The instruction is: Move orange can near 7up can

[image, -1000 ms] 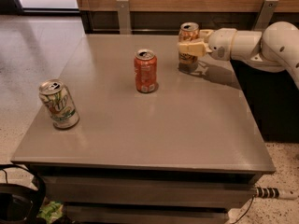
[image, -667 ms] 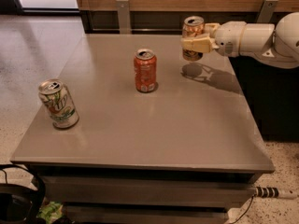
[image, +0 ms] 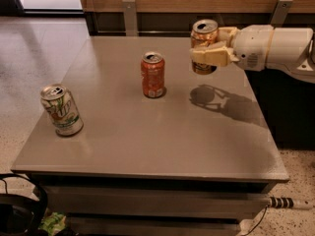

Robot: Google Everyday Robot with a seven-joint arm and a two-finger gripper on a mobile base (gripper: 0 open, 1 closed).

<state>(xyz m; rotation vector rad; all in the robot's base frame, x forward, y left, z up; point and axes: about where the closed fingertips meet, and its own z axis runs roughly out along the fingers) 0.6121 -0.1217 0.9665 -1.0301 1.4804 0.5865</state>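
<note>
My gripper (image: 208,50) comes in from the right and is shut on the orange can (image: 204,38), a pale tan-orange can with a silver top. It holds the can upright in the air above the table's back right part, with its shadow on the surface below. The 7up can (image: 61,110), whitish with green streaks, stands near the table's left edge, far from the gripper.
A deeper red-orange can (image: 153,74) stands mid-table between the held can and the 7up can. The grey table (image: 162,146) has a wooden wall with metal brackets behind it. A black object stands on the floor at lower left.
The gripper has lifted the orange can off the table and carried it up and toward the camera. The other two cans have not moved.
</note>
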